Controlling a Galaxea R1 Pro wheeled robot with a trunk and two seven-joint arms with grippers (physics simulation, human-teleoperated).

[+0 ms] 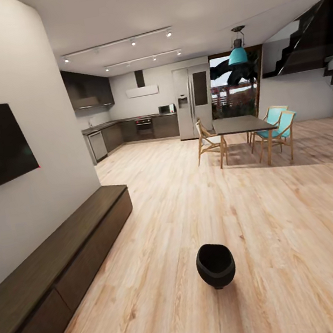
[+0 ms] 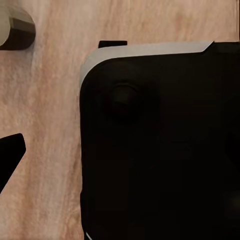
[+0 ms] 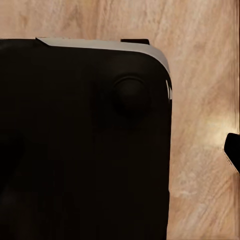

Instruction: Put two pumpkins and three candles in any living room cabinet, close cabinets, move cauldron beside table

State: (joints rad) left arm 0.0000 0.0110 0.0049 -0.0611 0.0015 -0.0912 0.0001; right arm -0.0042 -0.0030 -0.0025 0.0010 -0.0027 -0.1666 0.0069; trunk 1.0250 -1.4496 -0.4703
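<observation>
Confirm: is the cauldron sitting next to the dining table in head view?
No. The cauldron stands alone on open wood floor, well apart from the dining table farther back.

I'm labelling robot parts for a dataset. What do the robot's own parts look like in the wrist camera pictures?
Each wrist view shows a large matte black body with rounded corners, a pale grey strip along one edge and a round raised knob, above the wooden floor. A black pointed part enters at the left wrist view's edge. No cables or markings show.

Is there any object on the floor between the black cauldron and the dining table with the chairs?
Nothing visible does. The cauldron stands alone on bare wooden floor, and the stretch up to the table looks open. Chairs crowd the table's sides, so its near end seems easiest to reach.
</observation>
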